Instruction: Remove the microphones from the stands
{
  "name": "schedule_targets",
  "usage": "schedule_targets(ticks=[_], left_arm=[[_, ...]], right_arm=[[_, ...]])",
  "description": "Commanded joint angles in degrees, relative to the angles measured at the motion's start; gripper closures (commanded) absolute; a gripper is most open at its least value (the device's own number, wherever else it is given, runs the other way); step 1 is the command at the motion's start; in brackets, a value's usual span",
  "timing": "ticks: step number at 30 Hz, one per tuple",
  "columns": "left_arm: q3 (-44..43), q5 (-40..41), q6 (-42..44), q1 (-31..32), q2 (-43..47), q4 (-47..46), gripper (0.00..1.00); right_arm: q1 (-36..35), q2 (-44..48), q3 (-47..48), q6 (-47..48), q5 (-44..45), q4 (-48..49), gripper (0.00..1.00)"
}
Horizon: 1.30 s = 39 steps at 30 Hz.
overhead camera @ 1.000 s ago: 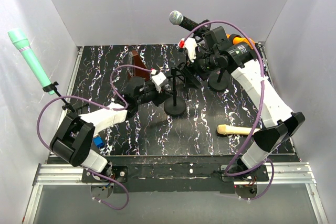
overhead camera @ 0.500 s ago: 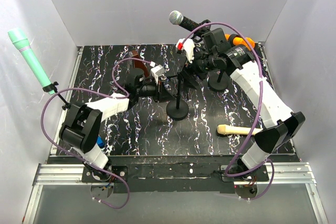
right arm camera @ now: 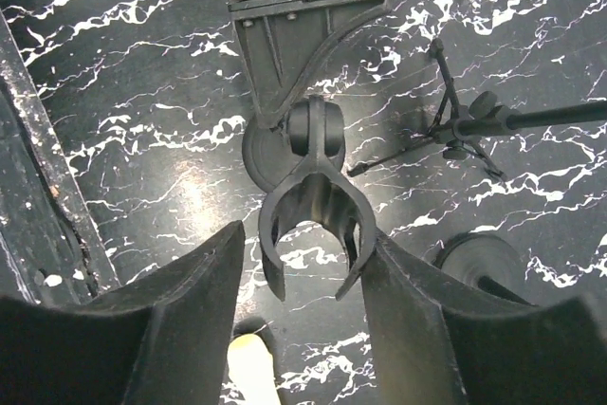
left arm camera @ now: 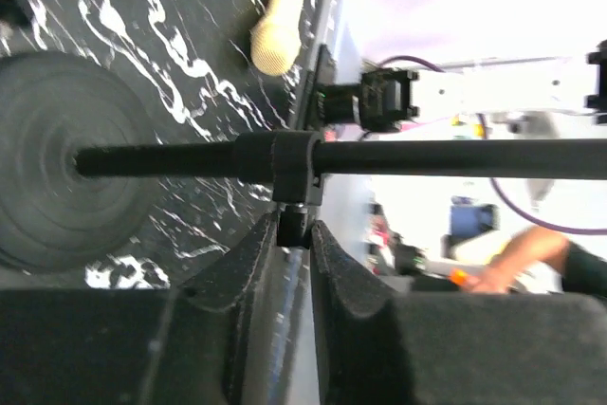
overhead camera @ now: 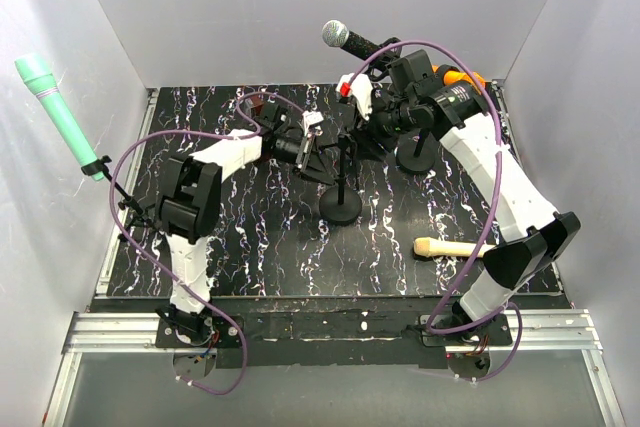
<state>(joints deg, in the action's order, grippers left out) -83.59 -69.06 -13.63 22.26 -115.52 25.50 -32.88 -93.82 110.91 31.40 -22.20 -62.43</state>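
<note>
A black stand with a round base stands mid-table. My left gripper is shut on a black collar block of its pole, below the bar. The stand's clip is empty. My right gripper is open around it, the right finger touching one prong; it shows in the top view too. A cream microphone lies on the table right of the stand. A black microphone with a silver head sits high beside my right wrist; its support is hidden.
A teal microphone on a stand rises at the far left. An orange microphone is behind my right arm. A second round base and a tripod stand sit close to the right of the clip. White walls enclose the table.
My left arm has swung its elbow up and back, and its gripper has barely shifted. The stand's base has shifted slightly right. My right gripper has barely moved.
</note>
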Motion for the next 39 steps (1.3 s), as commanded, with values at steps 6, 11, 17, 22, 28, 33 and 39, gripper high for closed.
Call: schedule_targets(ticks=[6, 11, 17, 22, 28, 33, 39], left_arm=[[-4.7, 17.5, 23.1, -0.6, 0.4, 33.0, 0.50], [9.5, 22.1, 32.2, 0.0, 19.1, 8.5, 0.32], [25.7, 34.7, 41.8, 4.4, 33.0, -21.3, 0.23], [21.6, 31.6, 37.6, 5.5, 27.6, -21.3, 0.30], [18.3, 39.1, 28.7, 7.5, 23.1, -21.5, 0.30], [15.0, 31.5, 19.0, 5.1, 19.5, -17.3, 0.40], [13.9, 22.6, 10.4, 4.5, 16.8, -17.1, 0.52]], right_arm=[[-0.6, 2.4, 1.6, -1.9, -2.9, 4.8, 0.43], [-0.6, 0.6, 3.7, -2.5, -3.6, 0.7, 0.44], [-0.5, -2.6, 7.8, -5.6, -3.8, -3.4, 0.45], [-0.5, -1.9, 6.8, -5.6, -3.5, -2.2, 0.45], [-0.6, -1.5, 6.4, -5.0, -3.4, -1.5, 0.45], [-0.6, -1.5, 6.3, -4.9, -3.6, -0.8, 0.45], [-0.6, -1.4, 5.9, -4.9, -3.6, -0.3, 0.45]])
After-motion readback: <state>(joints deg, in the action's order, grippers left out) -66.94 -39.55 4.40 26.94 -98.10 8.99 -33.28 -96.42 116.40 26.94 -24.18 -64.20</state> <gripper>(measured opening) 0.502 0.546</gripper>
